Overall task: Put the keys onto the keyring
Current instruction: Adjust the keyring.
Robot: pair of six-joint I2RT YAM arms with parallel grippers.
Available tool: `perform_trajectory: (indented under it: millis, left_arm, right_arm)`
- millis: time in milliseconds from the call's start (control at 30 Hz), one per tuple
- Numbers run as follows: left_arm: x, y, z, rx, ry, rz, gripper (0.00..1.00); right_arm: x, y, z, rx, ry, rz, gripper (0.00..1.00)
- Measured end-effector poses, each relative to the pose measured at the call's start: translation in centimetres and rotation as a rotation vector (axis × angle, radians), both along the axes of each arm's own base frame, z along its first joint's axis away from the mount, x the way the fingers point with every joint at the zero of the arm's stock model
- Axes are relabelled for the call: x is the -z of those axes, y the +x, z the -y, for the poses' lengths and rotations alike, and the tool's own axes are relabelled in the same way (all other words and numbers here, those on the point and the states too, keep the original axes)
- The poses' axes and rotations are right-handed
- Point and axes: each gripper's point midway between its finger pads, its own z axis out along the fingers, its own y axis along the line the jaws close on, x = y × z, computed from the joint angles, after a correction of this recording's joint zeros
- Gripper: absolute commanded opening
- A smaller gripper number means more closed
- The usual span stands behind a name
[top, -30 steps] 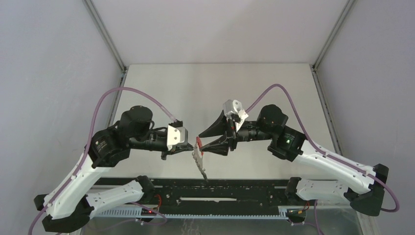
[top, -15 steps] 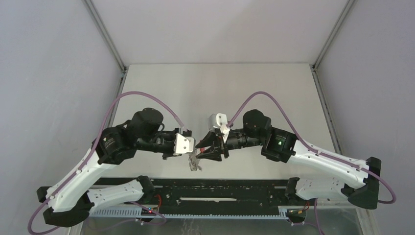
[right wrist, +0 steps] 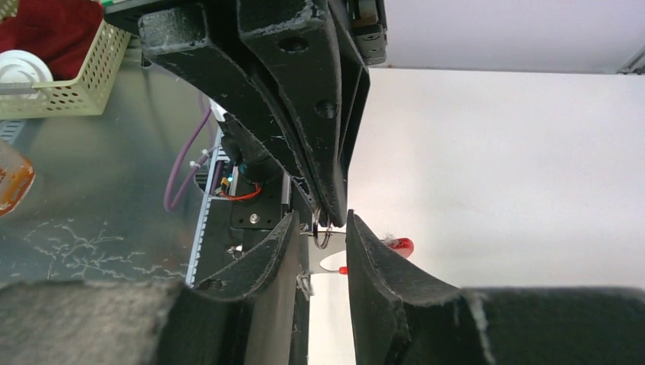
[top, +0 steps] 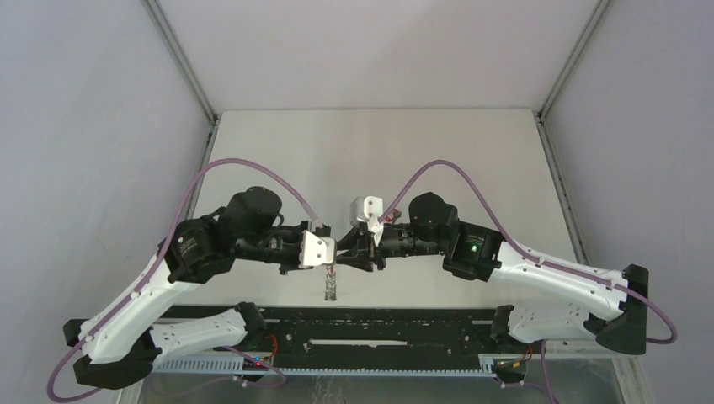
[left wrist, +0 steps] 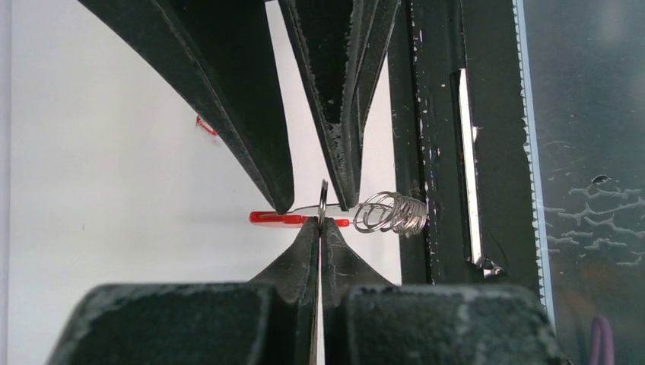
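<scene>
pale table [top: 379,151], black rail [top: 379,324] along its near edge; dangling keys [top: 332,288] hang clear of it

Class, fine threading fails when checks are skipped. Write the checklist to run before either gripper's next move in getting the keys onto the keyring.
1. Left gripper pinches the keyring: ok, jaws shut on a thin ring.
2. Right gripper has a hold: cannot tell; its jaws stand apart around that ring.
3. Keys in sight: ok, a silvery bunch close by the grippers.
4. Keys threaded on the ring: cannot tell.
5. Red strap clear of the fingertips: not ok, it lies right at them.
</scene>
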Motion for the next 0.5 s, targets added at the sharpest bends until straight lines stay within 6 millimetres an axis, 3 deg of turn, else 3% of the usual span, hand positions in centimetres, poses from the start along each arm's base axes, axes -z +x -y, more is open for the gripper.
perform_trajectory:
  millis: [100,267,500]
  left_arm:
    - [0.0,-0.08,0.03,0.003,0.0,-0.001,0.0]
    - [-0.03,-0.09,0.05,0.003,-0.001,0.0,0.0]
    - [0.23,-0.26,-0.17,0.003,0.012,-0.01,0.0]
  right_arm:
    - [-0.01,0.27,-0.02,0.014,0.0,0.01,0.28]
    - [-0.05,0.17,-0.08,0.011,0.002,0.019,0.01]
    - [0.23,-0.13,-0.3,-0.011,-0.022,0.019,0.0]
